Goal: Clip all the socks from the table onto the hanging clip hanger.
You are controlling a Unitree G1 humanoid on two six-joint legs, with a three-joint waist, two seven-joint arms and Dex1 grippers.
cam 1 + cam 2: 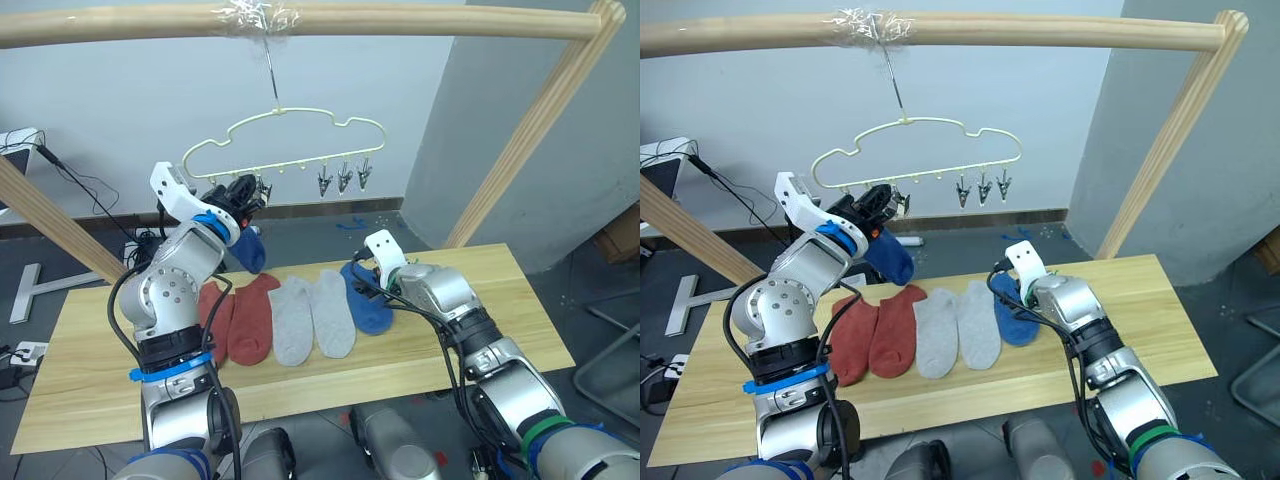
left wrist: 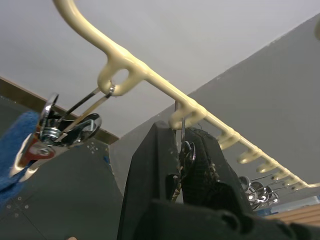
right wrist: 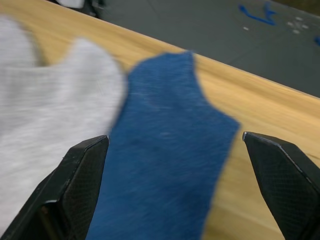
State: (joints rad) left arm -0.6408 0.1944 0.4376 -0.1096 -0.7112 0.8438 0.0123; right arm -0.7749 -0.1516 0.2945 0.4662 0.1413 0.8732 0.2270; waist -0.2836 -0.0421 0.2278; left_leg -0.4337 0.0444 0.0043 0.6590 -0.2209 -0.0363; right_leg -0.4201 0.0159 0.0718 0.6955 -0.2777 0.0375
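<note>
While the clip hanger (image 1: 290, 140) hangs by its hook from the horizontal wooden pole (image 1: 300, 20) above the desk (image 1: 480, 300), the left gripper (image 2: 182, 160) is raised to the left end of its bottom bar, its fingers pressed together on a silver clip (image 2: 186, 150) that hangs from one of the bar's loops. One blue sock (image 1: 250, 250) dangles from the hanger beside that gripper, its top held in the neighbouring clip (image 2: 60, 130). Three more clips (image 1: 344, 178) hang bare toward the right end of the bar.

Five socks lie side by side in a row across the middle of the desk, touching or overlapping: two rust-red socks (image 1: 250, 320) at the left, two light grey socks (image 1: 310, 320) in the centre, and a second blue sock (image 3: 165, 165) at the right. The right gripper (image 3: 175, 165) is low over this blue sock near the desk's far edge, its fingers spread wide to either side of the fabric and holding nothing.
</note>
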